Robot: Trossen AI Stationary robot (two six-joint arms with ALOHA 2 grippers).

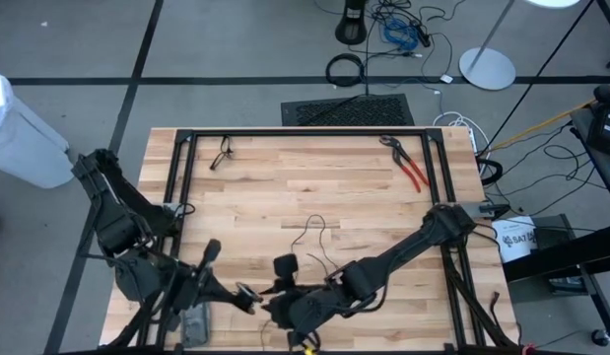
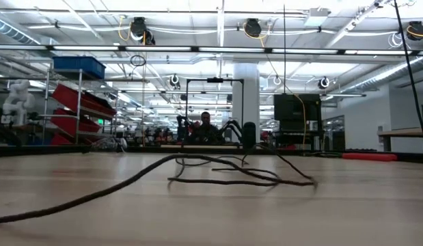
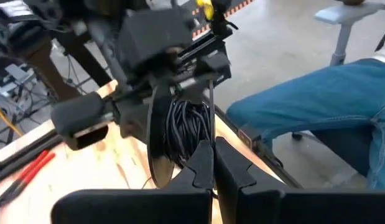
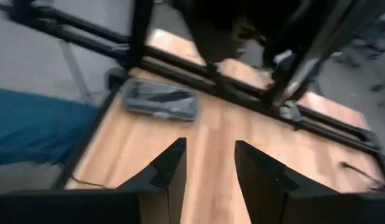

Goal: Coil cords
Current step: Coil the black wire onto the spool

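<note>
The thin black cord shows as a bundle of several loops (image 3: pixel 189 124) just past my left gripper (image 3: pixel 213 163), which is shut on its spool near the table's near edge (image 1: pixel 247 296). The rest of the cord lies loose on the wood (image 1: pixel 314 237), (image 2: pixel 225 179). My right gripper (image 4: pixel 208 165) faces the left one (image 1: pixel 275 301). It is open, and its wrist view shows only bare wood between its fingers. In the left wrist view its dark body (image 3: pixel 161 37) stands right behind the loops. My left gripper pinches the rim of the cord's spool between its two fingertips, right beside the bundle of loops. The rim runs straight up from the fingertips. The bundle hangs clear of the table. I cannot tell whether my right gripper touches the loops.
Red-handled pliers (image 1: pixel 411 168) lie at the far right of the table. A small dark object (image 1: pixel 223 153) lies far left and a flat grey case (image 4: pixel 161 99) at the near edge. A person's jeans-clad leg (image 3: pixel 329 106) is just off that edge. Black frame rails (image 1: pixel 305 131) border the table.
</note>
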